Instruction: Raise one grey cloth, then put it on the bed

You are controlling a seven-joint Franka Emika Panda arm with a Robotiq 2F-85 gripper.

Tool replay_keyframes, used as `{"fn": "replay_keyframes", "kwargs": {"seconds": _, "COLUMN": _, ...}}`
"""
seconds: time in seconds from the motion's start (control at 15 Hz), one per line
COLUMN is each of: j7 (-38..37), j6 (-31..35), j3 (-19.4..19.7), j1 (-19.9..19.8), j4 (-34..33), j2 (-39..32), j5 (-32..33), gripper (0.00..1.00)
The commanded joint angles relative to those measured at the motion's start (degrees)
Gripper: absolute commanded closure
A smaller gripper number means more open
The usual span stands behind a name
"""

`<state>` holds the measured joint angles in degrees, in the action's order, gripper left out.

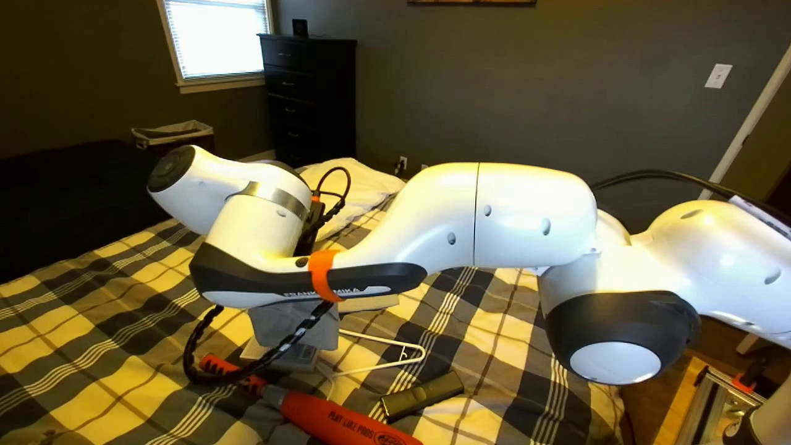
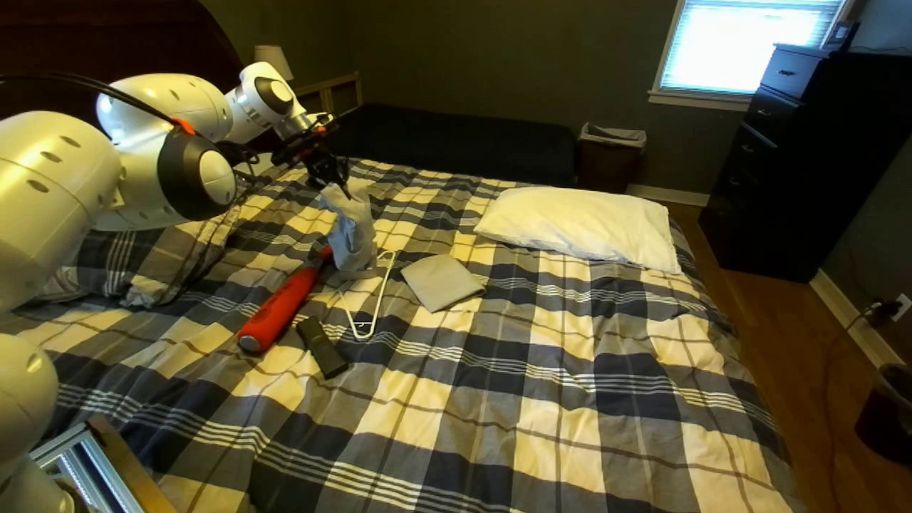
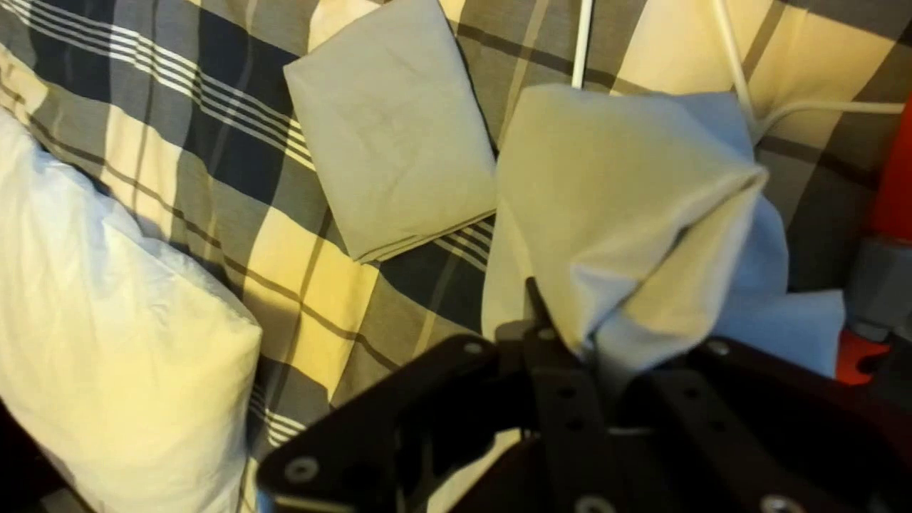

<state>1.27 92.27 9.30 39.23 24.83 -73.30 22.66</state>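
Grey cloth [image 3: 620, 185] is pinched bunched-up by the end effector [image 2: 340, 185], presumably for lifting; bottom clearance can't be told tbh.

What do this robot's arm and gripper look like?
The arm is white and rounded, with dark joint covers, an orange band between "FRANK" and "MIKA" lettering, and a black braided cable. The gripper is black and angular, with silvery screws.

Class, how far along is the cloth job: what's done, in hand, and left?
Looks done: the raise, since one grey cloth hangs from the claw. In hand: that cloth, pinched in the wrist view. Left, likely: lowering it onto the bed and opening the claw.
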Motion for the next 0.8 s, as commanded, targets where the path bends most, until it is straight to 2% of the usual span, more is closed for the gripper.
{"fn": "replay_keyframes", "kwargs": {"seconds": 0.0, "j7": -2.46, "j6": -0.66, "j3": -1.89, "j1": -2.46, "j4": 0.59, "j2": 0.28, "j5": -3.37, "gripper": 0.98}}
{"fn": "replay_keyframes", "kwargs": {"seconds": 0.2, "j7": -11.74, "j6": -2.85, "j3": -1.14, "j1": -3.75, "j4": 0.41, "j2": 0.53, "j5": -4.63, "gripper": 0.98}}
{"fn": "replay_keyframes", "kwargs": {"seconds": 0.27, "j7": -7.54, "j6": -0.81, "j3": -0.83, "j1": -3.08, "j4": 0.33, "j2": 0.09, "j5": -3.06, "gripper": 0.92}}
{"fn": "replay_keyframes", "kwargs": {"seconds": 0.6, "j7": -10.81, "j6": -1.51, "j3": -0.8, "j1": -3.77, "j4": 0.23, "j2": 0.07, "j5": -3.44, "gripper": 0.92}}
{"fn": "replay_keyframes", "kwargs": {"seconds": 0.67, "j7": -10.81, "j6": -1.74, "j3": -1.01, "j1": -4.4, "j4": 0.36, "j2": 0.13, "j5": -3.85, "gripper": 0.98}}
{"fn": "replay_keyframes", "kwargs": {"seconds": 0.73, "j7": -9.82, "j6": -1.98, "j3": -1.76, "j1": -5.67, "j4": 0.57, "j2": 0.37, "j5": -4.83, "gripper": 0.98}}
